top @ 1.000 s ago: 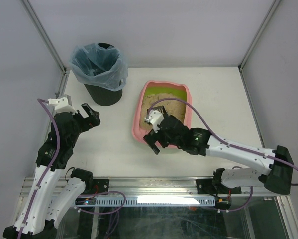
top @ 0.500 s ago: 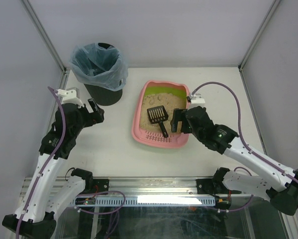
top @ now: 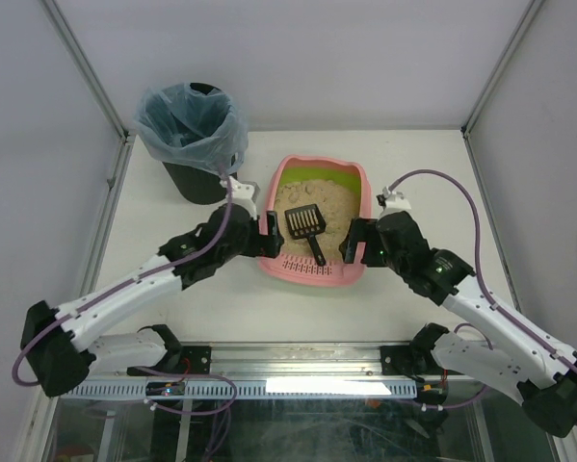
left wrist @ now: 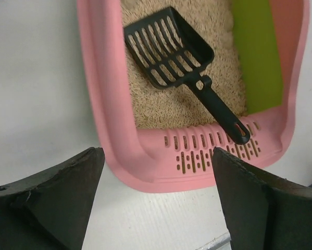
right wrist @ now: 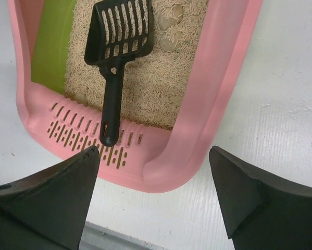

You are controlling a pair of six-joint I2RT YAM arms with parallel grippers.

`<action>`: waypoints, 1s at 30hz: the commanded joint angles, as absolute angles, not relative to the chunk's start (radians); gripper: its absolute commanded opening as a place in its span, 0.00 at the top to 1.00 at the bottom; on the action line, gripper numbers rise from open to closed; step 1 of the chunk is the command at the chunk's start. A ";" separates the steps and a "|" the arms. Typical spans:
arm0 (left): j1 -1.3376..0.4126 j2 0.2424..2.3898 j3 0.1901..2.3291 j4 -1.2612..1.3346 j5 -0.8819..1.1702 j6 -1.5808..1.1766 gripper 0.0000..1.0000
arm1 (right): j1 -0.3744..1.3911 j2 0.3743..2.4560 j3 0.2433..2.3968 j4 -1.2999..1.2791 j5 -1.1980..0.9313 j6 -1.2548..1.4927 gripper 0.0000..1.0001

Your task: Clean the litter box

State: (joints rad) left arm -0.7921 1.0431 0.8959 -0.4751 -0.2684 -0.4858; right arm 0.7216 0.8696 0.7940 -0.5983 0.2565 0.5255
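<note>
As seen from above: litter box (top: 317,272), pink, mid-worktop (top: 432,173), right of and nearer than the bagged bin (top: 194,130); black scoop (top: 307,228) lying inside on the litter. Left claw (top: 269,234) beside its left rim, right claw (top: 352,241) beside its right rim, both spread apart and empty.
Left wrist view: scoop handle resting on the slotted near ledge, ungripped.
Right wrist view: same; pale clumped patches beside the scoop head.
Judged: scooping and dumping into the bin is left to do.

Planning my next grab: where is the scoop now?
Top view, mid-table: the scoop lies inside the litter box, head on the litter, handle tip on its slotted ledge at the near end.
</note>
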 commanded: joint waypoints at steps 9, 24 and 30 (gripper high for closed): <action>-0.851 1.276 0.875 -0.253 -0.385 -0.527 0.12 | 0.718 0.785 0.784 -0.597 0.215 0.493 0.12; -0.828 1.419 1.001 -0.174 -0.458 -0.364 0.18 | 0.718 0.750 0.746 -0.592 0.177 0.468 0.13; -0.822 1.489 1.020 -0.170 -0.397 -0.343 0.23 | 0.717 0.735 0.729 -0.602 0.157 0.459 0.12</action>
